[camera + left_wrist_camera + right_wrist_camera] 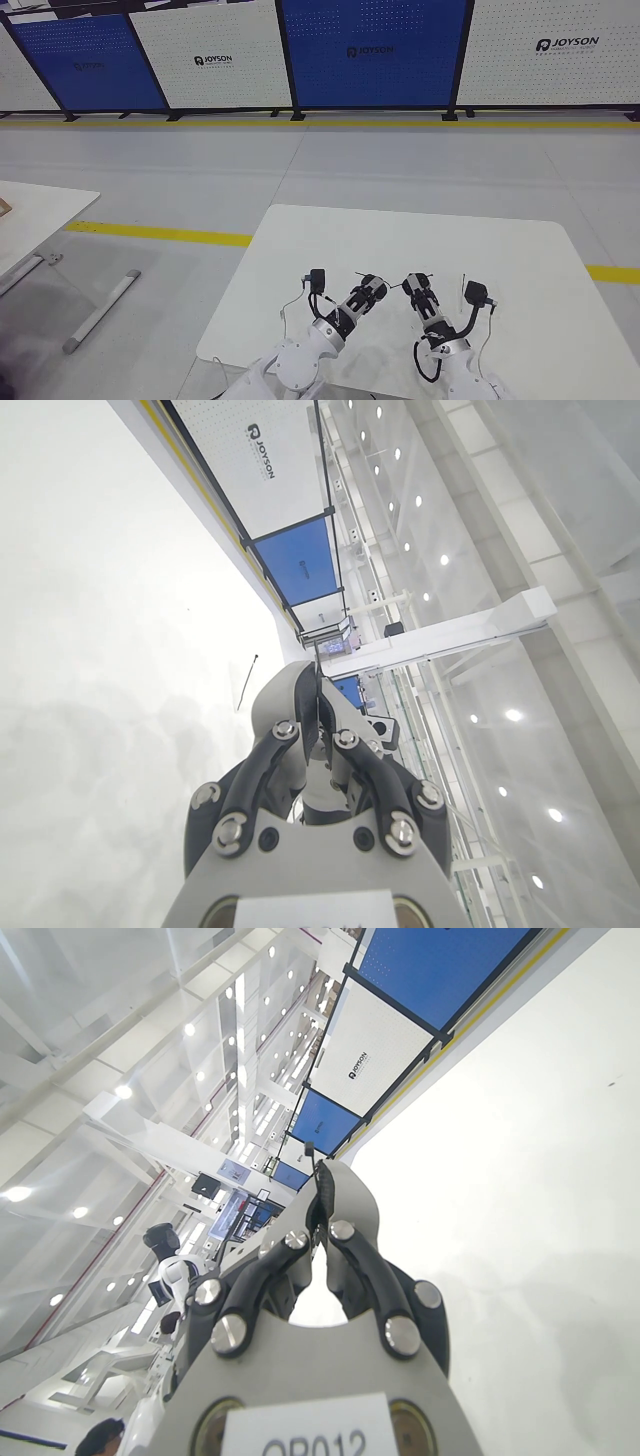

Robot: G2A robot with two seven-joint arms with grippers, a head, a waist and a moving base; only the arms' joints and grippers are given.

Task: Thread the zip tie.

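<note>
Our left gripper (pixel 317 681), at the table's (pixel 420 230) 6 o'clock, pinches a thin black strip (pixel 316 662); our right gripper (pixel 320 1176), close beside the left one, pinches the zip tie (pixel 310 1151), head protruding. We judge this the alignment step; next, tail must enter head squarely.

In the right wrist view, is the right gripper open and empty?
No, the right gripper is shut on a black zip tie, whose head sticks out past the fingertips.

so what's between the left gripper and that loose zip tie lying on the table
Nothing. In the left wrist view only bare white table separates the left gripper from the loose zip tie.
</note>
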